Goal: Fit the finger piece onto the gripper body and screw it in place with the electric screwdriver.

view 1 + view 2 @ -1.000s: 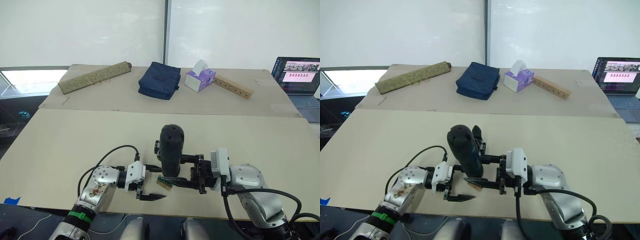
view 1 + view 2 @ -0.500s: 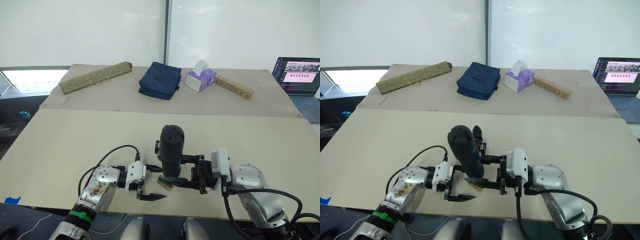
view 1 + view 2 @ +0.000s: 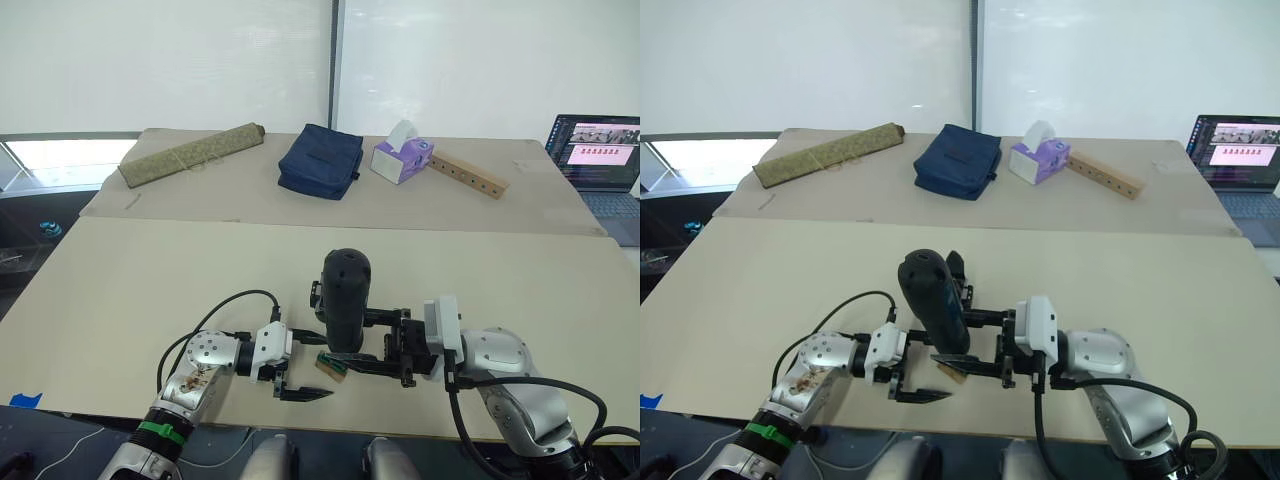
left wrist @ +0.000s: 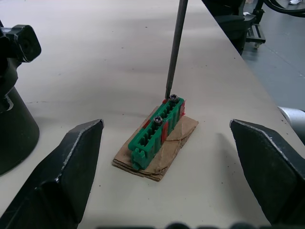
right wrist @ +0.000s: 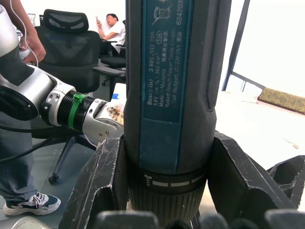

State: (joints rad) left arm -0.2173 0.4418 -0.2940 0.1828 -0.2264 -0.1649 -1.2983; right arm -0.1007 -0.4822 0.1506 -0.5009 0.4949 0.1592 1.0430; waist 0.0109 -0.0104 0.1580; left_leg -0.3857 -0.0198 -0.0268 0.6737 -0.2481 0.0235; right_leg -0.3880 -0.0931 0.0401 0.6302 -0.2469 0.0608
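At the near edge of the tan counter (image 3: 120,290), the right end effector (image 3: 368,343) holds the electric screwdriver (image 3: 344,310) upright, its two black fingers clamped around the barrel just above the collar. The thin metal bit (image 4: 175,47) comes down just beside a screw head at one end of a small green-topped block (image 4: 157,129) that rests on a scrap of brown cardboard (image 4: 171,148). In the head views this block lies directly beneath the screwdriver.

At nine o'clock from the block, the left end effector (image 3: 292,373) rests low at the counter's edge, its fingers spread wide and holding nothing; in the left wrist view the block lies between the two fingertips, touching neither. A dark blocky shape (image 3: 315,296), possibly the gripper body, stands just behind the screwdriver, which hides most of it, so this is hard to confirm.

Toward twelve o'clock, on a second counter set against the first, lie a rolled olive mat (image 3: 190,153), a navy pouch (image 3: 320,160), a purple tissue box (image 3: 401,156) and a wooden bar with holes (image 3: 468,174). An open laptop (image 3: 600,160) stands at about two o'clock. The right wrist view takes in office chairs (image 5: 62,28) and a seated person (image 5: 112,28) in the room beyond, with another person's arm (image 5: 26,33) at its edge.
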